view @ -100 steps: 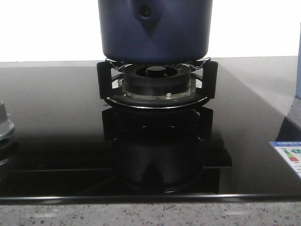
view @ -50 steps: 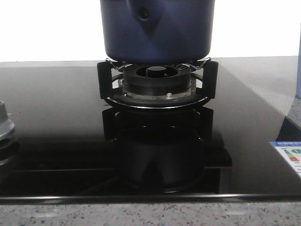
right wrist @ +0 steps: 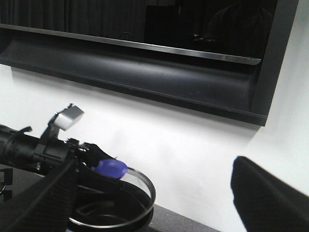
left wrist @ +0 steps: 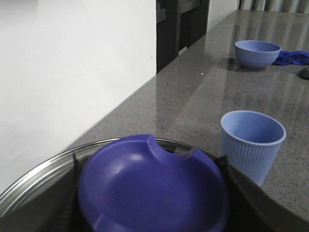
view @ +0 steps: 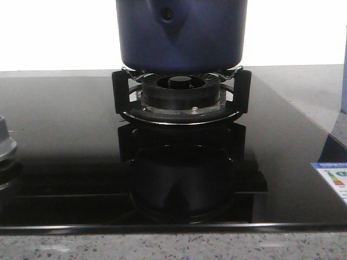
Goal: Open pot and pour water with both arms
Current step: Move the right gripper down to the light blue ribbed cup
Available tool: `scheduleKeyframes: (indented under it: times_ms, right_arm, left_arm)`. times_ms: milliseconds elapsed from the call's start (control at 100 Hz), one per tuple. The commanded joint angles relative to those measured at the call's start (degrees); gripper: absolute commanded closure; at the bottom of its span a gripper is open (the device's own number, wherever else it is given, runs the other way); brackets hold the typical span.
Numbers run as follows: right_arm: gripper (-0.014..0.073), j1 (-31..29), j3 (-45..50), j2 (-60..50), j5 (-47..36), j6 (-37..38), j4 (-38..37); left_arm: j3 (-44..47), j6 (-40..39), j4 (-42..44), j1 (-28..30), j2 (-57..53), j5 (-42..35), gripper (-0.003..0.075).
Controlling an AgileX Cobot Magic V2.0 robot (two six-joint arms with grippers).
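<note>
The dark navy pot (view: 181, 32) stands on the black burner stand (view: 181, 95), and its top is cut off by the front view's edge. In the left wrist view my left gripper (left wrist: 152, 193) is shut on the lid's blue knob (left wrist: 149, 188), with a dark finger (left wrist: 72, 193) on each side. The lid's steel rim (left wrist: 43, 166) curves behind the knob. In the right wrist view my right gripper (right wrist: 154, 198) is open, its fingers (right wrist: 263, 193) far apart. It faces the lid (right wrist: 140, 186) and knob (right wrist: 111, 169) held by the left arm. I cannot tell if the lid touches the pot.
A black glass cooktop (view: 65, 124) fills the counter front, with a silver control knob at its left edge and a sticker (view: 333, 179) at the right. A light blue ribbed cup (left wrist: 251, 140), a blue bowl (left wrist: 257, 53) and a blue cloth (left wrist: 292, 58) sit on the grey counter. A dark hood (right wrist: 145, 72) hangs on the wall.
The pot shifted slightly to the right on the stand a second ago and has stayed still since.
</note>
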Motion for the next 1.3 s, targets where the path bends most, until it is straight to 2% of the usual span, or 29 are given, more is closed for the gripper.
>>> scheduleKeyframes:
  times_ms: [0, 90, 230, 430, 550, 680, 820, 930, 1290]
  right_arm:
    - [0.001, 0.2, -1.2, 0.6, -4.0, -0.5, 1.4]
    - [0.001, 0.2, -1.2, 1.1, -3.8, -0.5, 1.0]
    - [0.001, 0.2, -0.4, 3.6, -3.8, -0.5, 0.0]
    - [0.001, 0.2, 1.7, 6.7, -9.6, 1.0, -13.7]
    - [0.0009, 0.2, 4.6, 6.7, -13.9, 1.2, -18.7]
    - [0.001, -0.2, 8.8, 6.7, -15.9, 1.3, -18.9]
    - [0.001, -4.1, 13.8, 6.7, -19.9, 2.0, -18.5]
    - [0.001, -7.0, 17.3, 6.0, -22.5, 9.5, -18.0]
    - [0.0006, -7.1, 20.6, 7.5, -18.9, 11.0, -14.9]
  left_arm:
    - [-2.4, 0.0, -5.7, 1.6, -5.2, 2.5, 0.0469]
    - [-2.4, -0.8, -5.4, 3.3, -7.2, 2.5, 0.0467]
    - [-2.4, -6.4, -0.6, 6.3, -10.6, 2.5, 0.0465]
    - [-1.9, -16.4, 10.8, 10.2, -15.4, 2.7, 0.0465]
    - [0.5, -17.6, 12.0, 12.5, -18.9, 2.9, 0.0465]
    - [4.4, -17.7, 12.0, 15.5, -23.1, 2.9, 0.0465]
    - [8.7, -17.7, 12.0, 19.2, -27.5, 2.9, 0.0466]
    - [11.2, -17.7, 12.0, 20.6, -30.2, 2.5, 0.0466]
    - [12.0, -17.7, 10.5, 20.7, -31.1, 2.4, 0.0466]
